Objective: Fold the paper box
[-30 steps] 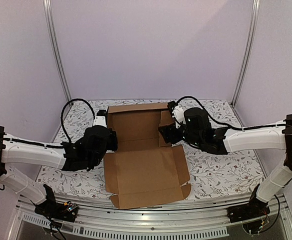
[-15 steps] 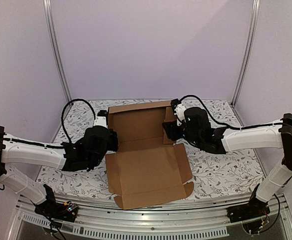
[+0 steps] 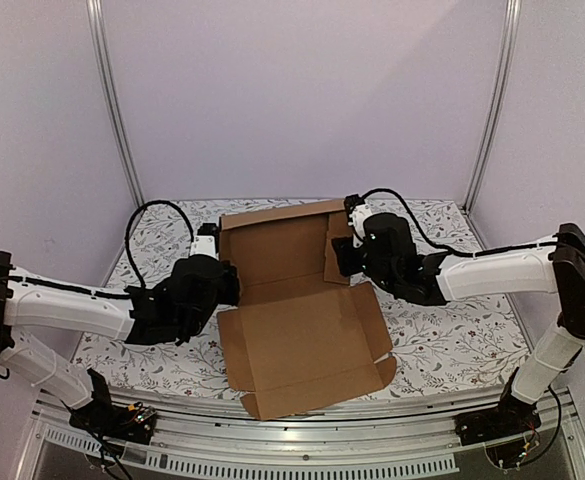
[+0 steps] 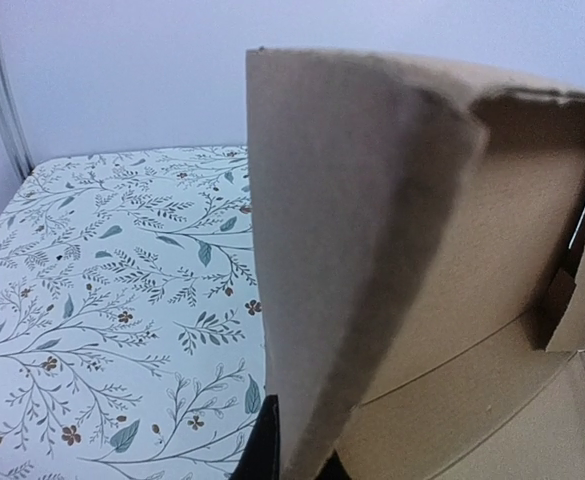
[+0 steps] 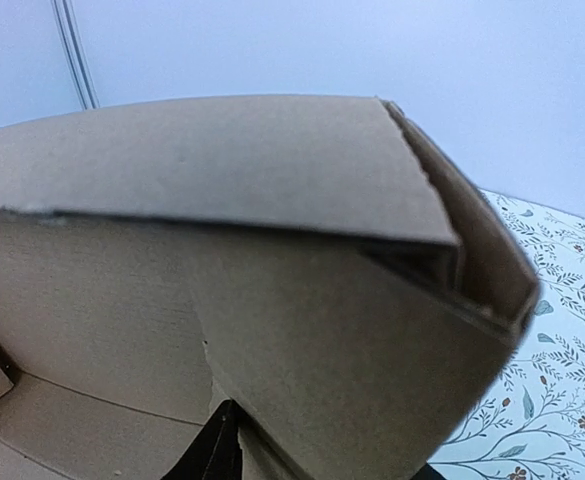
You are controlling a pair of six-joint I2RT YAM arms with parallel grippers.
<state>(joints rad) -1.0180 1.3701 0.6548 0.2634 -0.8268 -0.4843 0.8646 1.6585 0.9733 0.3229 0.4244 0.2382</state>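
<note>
Box (image 3: 302, 320): half-open on floral counter (image 3: 442, 340), lilac walls (image 3: 302, 100). Left fingers (image 4: 257, 462) pinch its left flap; right fingers (image 5: 222, 450) straddle right flap, grip unclear.

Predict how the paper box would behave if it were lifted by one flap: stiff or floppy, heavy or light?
Probably light: the paper box is one thin cardboard sheet. Its panels look fairly stiff, since the back wall stands upright. Yet it would likely hinge at the creases, letting the loose flaps swing or sag.
</note>
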